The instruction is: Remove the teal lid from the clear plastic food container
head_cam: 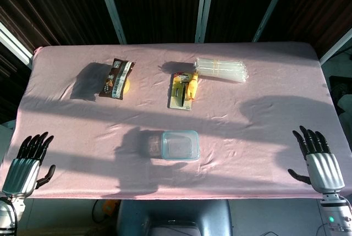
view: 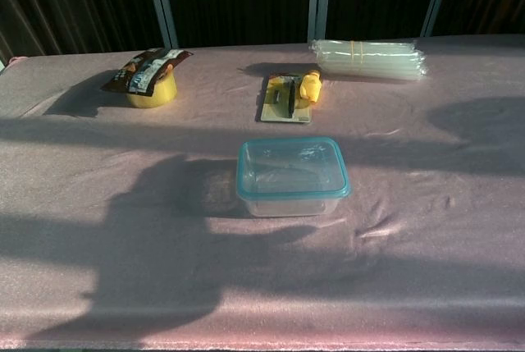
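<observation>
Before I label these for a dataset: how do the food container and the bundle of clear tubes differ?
The food container is boxy with a teal lid; the bundle of clear tubes is long, flat and colourless. The container sits near the table's front, the bundle at the back right. Both are see-through plastic.

- pink tablecloth (head_cam: 264,137) over whole table, wrinkled, w/ shadows
- brown snack packet (view: 146,70) on top of yellow tape roll (view: 152,94), far left
- carded yellow-black tool pack (view: 289,96), far center
- bundle of clear plastic tubes (view: 369,59), far right, just beside tool pack
</observation>
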### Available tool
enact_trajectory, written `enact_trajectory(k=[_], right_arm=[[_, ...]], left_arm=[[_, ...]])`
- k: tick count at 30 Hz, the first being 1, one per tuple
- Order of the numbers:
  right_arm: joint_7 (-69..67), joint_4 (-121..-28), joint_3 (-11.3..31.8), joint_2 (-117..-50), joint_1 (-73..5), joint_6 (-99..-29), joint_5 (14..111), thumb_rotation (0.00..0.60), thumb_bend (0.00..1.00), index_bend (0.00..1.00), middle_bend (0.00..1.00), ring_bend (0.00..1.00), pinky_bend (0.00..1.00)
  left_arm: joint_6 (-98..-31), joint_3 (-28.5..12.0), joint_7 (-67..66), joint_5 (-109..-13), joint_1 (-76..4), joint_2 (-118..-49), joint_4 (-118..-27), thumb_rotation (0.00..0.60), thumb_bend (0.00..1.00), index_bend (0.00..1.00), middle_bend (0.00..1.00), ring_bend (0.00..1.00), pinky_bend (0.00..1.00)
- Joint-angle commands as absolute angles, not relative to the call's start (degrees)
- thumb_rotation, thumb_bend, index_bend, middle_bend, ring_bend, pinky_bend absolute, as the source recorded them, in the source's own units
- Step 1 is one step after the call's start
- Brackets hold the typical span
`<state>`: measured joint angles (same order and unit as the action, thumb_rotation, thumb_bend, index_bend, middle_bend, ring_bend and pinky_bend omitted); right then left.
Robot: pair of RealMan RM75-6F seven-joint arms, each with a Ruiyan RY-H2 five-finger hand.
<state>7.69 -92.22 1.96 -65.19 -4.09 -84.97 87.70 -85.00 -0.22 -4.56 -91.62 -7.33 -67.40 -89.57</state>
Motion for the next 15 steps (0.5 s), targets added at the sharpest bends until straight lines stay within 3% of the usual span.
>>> enact_trajectory(k=[1,9,15], right_arm=[[7.82,-92.28,1.89,-65.23,-3.98,-85.07,87.77,0.600,0.15,0.00,0.00,0.00,0.00],[7.77,-92.23,1.62,-64.94,-3.52,-85.26,87.70,0.600,0.15,0.00,0.00,0.00,0.00],[7.81,-92.43,1.64,-64.96,-3.84,-84.45,87.52,0.600,0.15,0.00,0.00,0.00,0.00]], left_arm=[[-84.47,0.28,-4.00,-92.33,-7.66,-67.37,-89.47,0.600,0.35,0.00,0.00,0.00,0.00],[-80.39,1.71,8.22,-101.17,-14.34,-70.45,-86.05,0.600,0.34,0.00,0.00,0.00,0.00],[-74.05,-0.58,15.74,-103.31,-22.83,-75.57,-85.86,0.600,0.31,0.00,0.00,0.00,0.00]])
